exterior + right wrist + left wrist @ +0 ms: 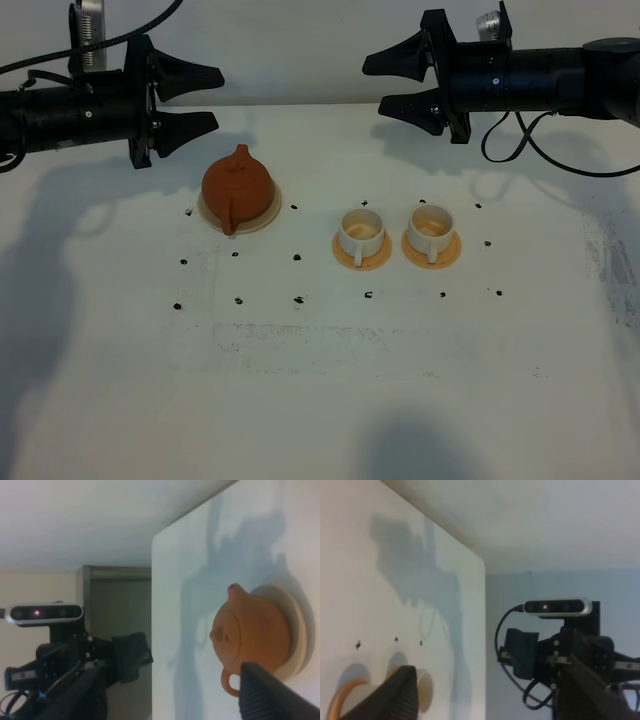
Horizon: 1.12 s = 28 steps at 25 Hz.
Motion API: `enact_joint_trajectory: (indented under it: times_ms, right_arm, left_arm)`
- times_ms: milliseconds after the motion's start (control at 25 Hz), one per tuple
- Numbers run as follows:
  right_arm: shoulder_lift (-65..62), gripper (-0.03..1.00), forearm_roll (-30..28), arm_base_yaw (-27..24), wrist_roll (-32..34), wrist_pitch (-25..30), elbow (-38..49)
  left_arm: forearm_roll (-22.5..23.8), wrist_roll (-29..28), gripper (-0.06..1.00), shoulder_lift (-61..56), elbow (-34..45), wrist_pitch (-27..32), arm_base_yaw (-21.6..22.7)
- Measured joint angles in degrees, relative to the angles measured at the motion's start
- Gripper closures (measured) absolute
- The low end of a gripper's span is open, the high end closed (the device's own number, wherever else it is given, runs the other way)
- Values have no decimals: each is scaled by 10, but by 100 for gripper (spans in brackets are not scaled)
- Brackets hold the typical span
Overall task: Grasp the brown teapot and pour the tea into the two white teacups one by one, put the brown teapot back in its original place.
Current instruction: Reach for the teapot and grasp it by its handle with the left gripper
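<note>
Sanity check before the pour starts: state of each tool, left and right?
Left tool: open, holding nothing.
Right tool: open, holding nothing.

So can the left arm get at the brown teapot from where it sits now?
Probably not. The left arm hovers just behind the white teacups, jaws open, with nothing between them. The two white teacups sit off to the robot's left, clear of the path.
</note>
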Motion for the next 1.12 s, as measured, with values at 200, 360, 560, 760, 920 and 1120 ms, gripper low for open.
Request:
enact_joint_trajectory:
  times_ms: [200,360,560,760,920,1120]
  right_arm:
    - [0,38,0,0,0,-5,0]
    - [0,38,0,0,0,-6,0]
    - [0,38,0,0,0,-6,0]
    - [0,38,-1,0,-32,-6,0]
    - [0,40,-49,0,-55,-5,-20]
    - [-8,44,-210,0,-5,-3,-85]
  left_arm:
    - [-15,1,38,0,0,-1,0]
    - [-15,6,38,0,0,-1,0]
    - [-15,10,38,0,0,-1,0]
    - [-15,47,39,0,-2,6,0]
    - [22,86,43,1,-32,30,0]
    - [122,86,49,-19,-59,27,0]
